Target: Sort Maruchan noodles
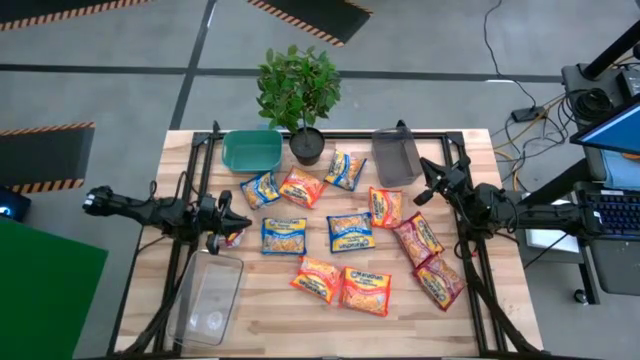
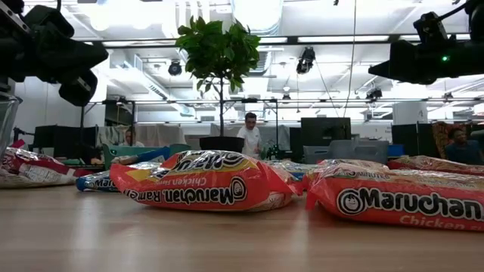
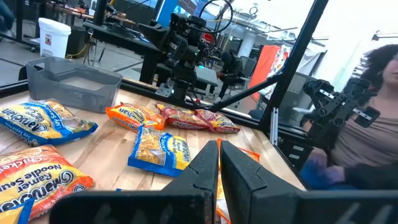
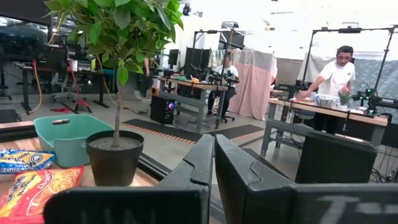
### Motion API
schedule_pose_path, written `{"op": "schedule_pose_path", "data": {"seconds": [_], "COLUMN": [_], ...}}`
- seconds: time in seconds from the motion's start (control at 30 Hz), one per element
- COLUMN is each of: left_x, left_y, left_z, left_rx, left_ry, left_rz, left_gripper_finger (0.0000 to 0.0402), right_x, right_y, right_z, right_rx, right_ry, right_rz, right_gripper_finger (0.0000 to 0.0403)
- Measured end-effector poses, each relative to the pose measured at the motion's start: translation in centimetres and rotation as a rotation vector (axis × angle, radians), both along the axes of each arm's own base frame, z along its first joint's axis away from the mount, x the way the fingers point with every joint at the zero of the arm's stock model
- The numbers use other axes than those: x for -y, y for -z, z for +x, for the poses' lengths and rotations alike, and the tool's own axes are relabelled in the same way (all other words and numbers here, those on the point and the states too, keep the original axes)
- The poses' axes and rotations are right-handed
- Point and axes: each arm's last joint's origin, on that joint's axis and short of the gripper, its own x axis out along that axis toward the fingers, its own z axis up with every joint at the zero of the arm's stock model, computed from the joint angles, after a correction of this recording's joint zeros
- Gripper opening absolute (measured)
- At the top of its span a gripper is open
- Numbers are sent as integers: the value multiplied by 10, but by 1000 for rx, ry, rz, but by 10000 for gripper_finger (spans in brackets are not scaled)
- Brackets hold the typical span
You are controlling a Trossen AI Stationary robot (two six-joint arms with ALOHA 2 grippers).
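Observation:
Around a dozen Maruchan noodle packets lie flat and scattered on the wooden table: blue-and-yellow ones [image 1: 284, 235], orange ones [image 1: 366, 290] and red ones [image 1: 418, 238]. In the low view, two orange packets [image 2: 204, 181] fill the foreground. My left gripper [image 1: 228, 216] [image 3: 219, 163] hovers shut at the table's left side, above a red packet [image 1: 231, 238]. My right gripper [image 1: 428, 190] [image 4: 214, 158] hovers shut at the right side, near the grey bin, pointing toward the plant. Neither holds anything.
A green bin [image 1: 252, 150], a potted plant [image 1: 305, 145] and a grey bin [image 1: 396, 155] stand along the far edge. A clear bin [image 1: 210, 295] sits at the near left corner. Black frame rails [image 1: 480, 285] run along both sides. People work in the room beyond.

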Motion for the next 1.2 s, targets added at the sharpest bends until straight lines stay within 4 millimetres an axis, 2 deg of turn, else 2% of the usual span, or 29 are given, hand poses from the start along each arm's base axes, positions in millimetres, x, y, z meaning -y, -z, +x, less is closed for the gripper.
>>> {"op": "schedule_pose_path", "data": {"seconds": [1.2], "left_x": [-1], "left_y": [-3], "left_z": [0], "left_rx": [30], "left_ry": [-31], "left_rz": [26], "left_gripper_finger": [0], "right_x": [0], "right_y": [0], "right_z": [0], "right_rx": [1], "right_ry": [0], "right_rz": [0], "right_gripper_finger": [9]}}
